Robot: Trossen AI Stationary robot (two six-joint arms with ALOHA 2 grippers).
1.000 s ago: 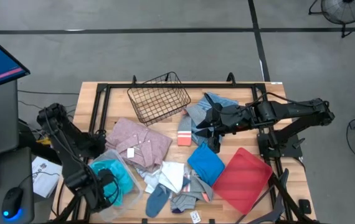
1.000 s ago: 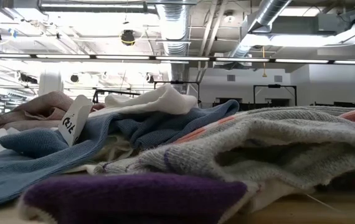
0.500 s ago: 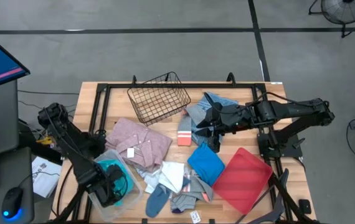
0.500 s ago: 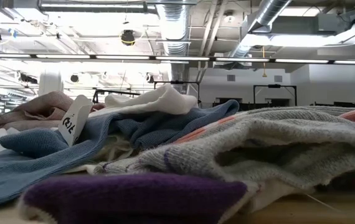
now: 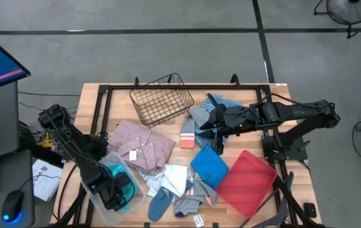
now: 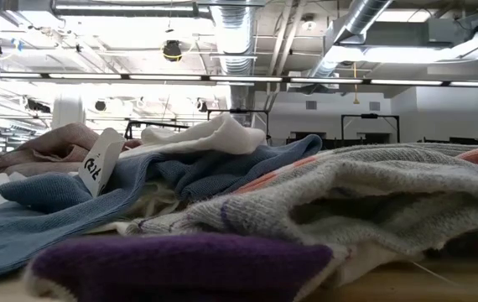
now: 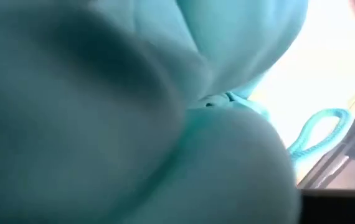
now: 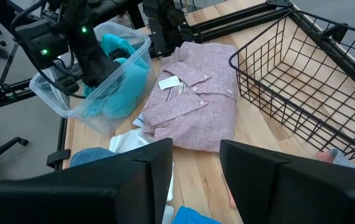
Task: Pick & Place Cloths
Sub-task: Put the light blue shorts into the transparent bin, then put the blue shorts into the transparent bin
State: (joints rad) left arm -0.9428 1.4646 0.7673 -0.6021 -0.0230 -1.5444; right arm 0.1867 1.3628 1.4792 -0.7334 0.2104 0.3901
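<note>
Down in the clear bin [image 8: 53, 93] the left gripper [image 5: 118, 190], jaws pressed together, sits against the turquoise cloth [image 8: 118, 71], while the right gripper [image 5: 213, 130] hovers part-spread, far off.

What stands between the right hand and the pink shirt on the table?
Nothing visible does. In the right wrist view, the right hand looks straight at the pink shirt across bare table. The black wire basket stands off to one side, apart from the shirt.
</note>
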